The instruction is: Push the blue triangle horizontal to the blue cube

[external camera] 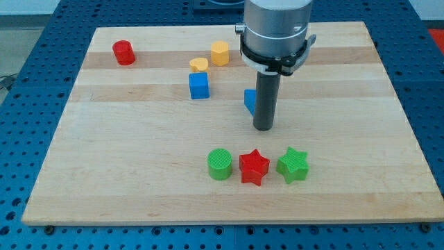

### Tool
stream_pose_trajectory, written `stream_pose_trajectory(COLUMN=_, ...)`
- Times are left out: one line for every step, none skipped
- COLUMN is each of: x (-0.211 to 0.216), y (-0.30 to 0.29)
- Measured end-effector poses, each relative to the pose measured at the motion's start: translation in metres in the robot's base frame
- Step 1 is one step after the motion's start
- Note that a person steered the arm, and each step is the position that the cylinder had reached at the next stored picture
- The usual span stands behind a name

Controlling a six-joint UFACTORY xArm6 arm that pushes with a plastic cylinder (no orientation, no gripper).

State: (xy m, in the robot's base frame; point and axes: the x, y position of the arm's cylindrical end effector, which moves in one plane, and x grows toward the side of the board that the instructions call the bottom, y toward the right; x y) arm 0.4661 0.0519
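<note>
The blue cube point(199, 86) sits on the wooden board point(125, 160) left of centre, toward the view's top. The blue triangle point(250, 101) lies to its right and slightly lower, partly hidden behind my rod. My tip point(262, 129) rests on the board just right of and below the blue triangle, touching or nearly touching it.
A red cylinder point(124, 53) stands at the top left. A yellow heart-like block point(199, 64) and a yellow hexagonal block point(220, 53) sit above the blue cube. A green cylinder point(220, 164), red star point(254, 167) and green star point(293, 165) form a row near the bottom.
</note>
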Motion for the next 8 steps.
stream_pose_trajectory(x=0.003, y=-0.020)
stream_pose_trajectory(x=0.003, y=-0.031)
stream_pose_trajectory(x=0.003, y=-0.032)
stream_pose_trajectory(x=-0.010, y=-0.026)
stream_pose_trajectory(x=-0.025, y=0.005)
stream_pose_trajectory(x=-0.025, y=0.006)
stream_pose_trajectory(x=-0.044, y=0.022)
stream_pose_trajectory(x=-0.049, y=0.025)
